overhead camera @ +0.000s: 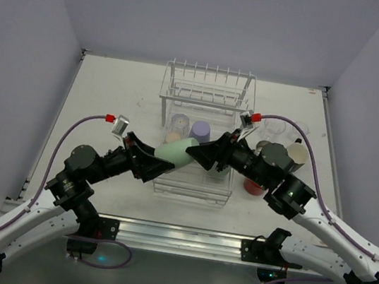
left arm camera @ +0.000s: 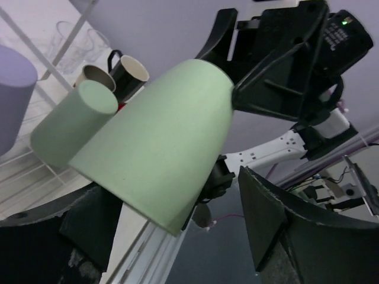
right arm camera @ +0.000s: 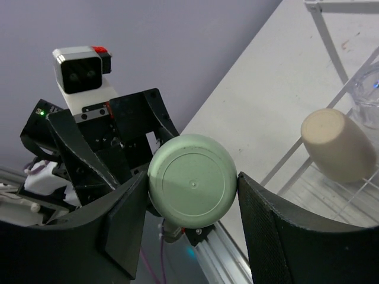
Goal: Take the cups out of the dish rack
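A pale green cup point(overhead camera: 176, 153) lies on its side in the air over the front of the white wire dish rack point(overhead camera: 190, 196), between both grippers. My right gripper point(overhead camera: 201, 152) is shut on its base; in the right wrist view both fingers press the round base point(right arm camera: 192, 180). My left gripper point(overhead camera: 162, 161) is at the rim end. In the left wrist view the cup point(left arm camera: 160, 148) lies against the left finger, with a wide gap to the right finger point(left arm camera: 269, 222). A tan cup point(overhead camera: 173, 137), a lavender cup point(overhead camera: 200, 129) and a clear cup point(overhead camera: 179, 121) are in the rack.
Right of the rack on the table stand a tan cup point(overhead camera: 297, 154), a black cup point(overhead camera: 271, 151), a red cup point(overhead camera: 253, 187) and clear cups point(overhead camera: 278, 127). A second pale green cup point(left arm camera: 71, 127) lies in the rack beyond the held one. Purple walls enclose the table.
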